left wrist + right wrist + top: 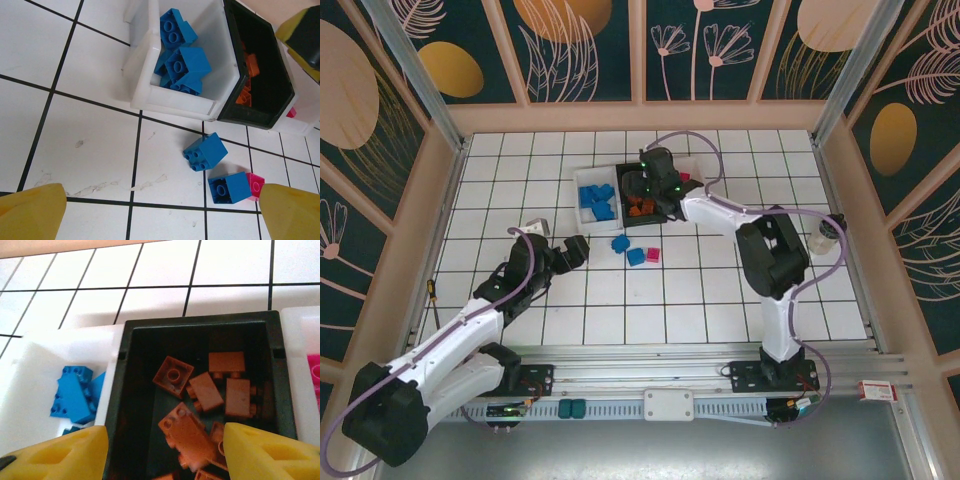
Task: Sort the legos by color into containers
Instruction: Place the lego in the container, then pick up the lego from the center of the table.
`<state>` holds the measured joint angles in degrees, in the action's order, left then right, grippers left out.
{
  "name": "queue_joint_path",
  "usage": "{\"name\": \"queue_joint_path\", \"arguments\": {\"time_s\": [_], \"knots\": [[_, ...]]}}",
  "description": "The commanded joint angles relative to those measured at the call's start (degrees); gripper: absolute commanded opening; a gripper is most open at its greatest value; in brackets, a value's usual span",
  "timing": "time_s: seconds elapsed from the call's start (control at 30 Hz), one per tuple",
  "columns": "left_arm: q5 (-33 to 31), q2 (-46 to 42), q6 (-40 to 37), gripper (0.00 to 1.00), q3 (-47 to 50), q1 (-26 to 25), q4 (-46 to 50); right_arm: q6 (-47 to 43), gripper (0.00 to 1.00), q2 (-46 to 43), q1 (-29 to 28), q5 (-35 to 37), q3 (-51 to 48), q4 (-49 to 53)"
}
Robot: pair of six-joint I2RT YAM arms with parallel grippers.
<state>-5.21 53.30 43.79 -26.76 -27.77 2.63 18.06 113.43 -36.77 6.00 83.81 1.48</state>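
Note:
The containers stand in a row: a white bin [582, 178] with blue legos [182, 67], a black bin [200, 322] with several orange-brown legos [227, 362], and a white bin [694, 170] showing a pink lego [315, 372]. My right gripper [165, 452] hangs open over the black bin. Nothing lies between its fingers. On the tiles in front of the bins lie two blue legos [205, 151] [229, 187] and a pink one [255, 184]. My left gripper [160, 215] is open, low over the tiles, left of these loose legos.
A small capped bottle [825, 235] stands near the right wall. A small white object [535, 225] lies by the left arm. Wooden walls and metal posts ring the tiled floor.

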Motion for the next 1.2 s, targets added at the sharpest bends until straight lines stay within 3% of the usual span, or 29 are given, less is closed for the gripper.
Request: {"name": "queue_joint_path", "arguments": {"time_s": [0.0, 0.23, 0.37, 0.67, 1.07, 1.17], "knots": [[-1.1, -1.0, -0.2, 0.98, 0.2, -0.1, 1.4, -1.3, 0.63, -9.9, -3.1, 0.5, -7.4, -2.7], [-1.6, 0.2, -0.8, 0.99, -0.4, -0.1, 1.5, -2.6, 0.62, -16.1, -9.7, -2.9, -21.6, -2.1], [-1.5, 1.0, -0.8, 0.99, -0.2, -0.1, 1.4, -5.0, 0.61, -11.8, -12.4, -0.8, -21.5, 0.5], [-2.4, -1.5, -0.8, 0.99, 0.5, -0.1, 3.2, -8.0, 0.59, -6.0, -12.3, 5.3, -19.3, 2.0], [-2.7, -0.6, -0.9, 0.98, 0.6, 0.0, 2.7, -9.3, 0.61, -3.6, -14.9, 5.6, -20.6, 5.4], [-2.8, -0.4, -1.1, 0.98, 0.7, -0.1, 2.6, -8.8, 0.58, -3.9, -15.2, 6.0, -21.8, 5.2]]}}
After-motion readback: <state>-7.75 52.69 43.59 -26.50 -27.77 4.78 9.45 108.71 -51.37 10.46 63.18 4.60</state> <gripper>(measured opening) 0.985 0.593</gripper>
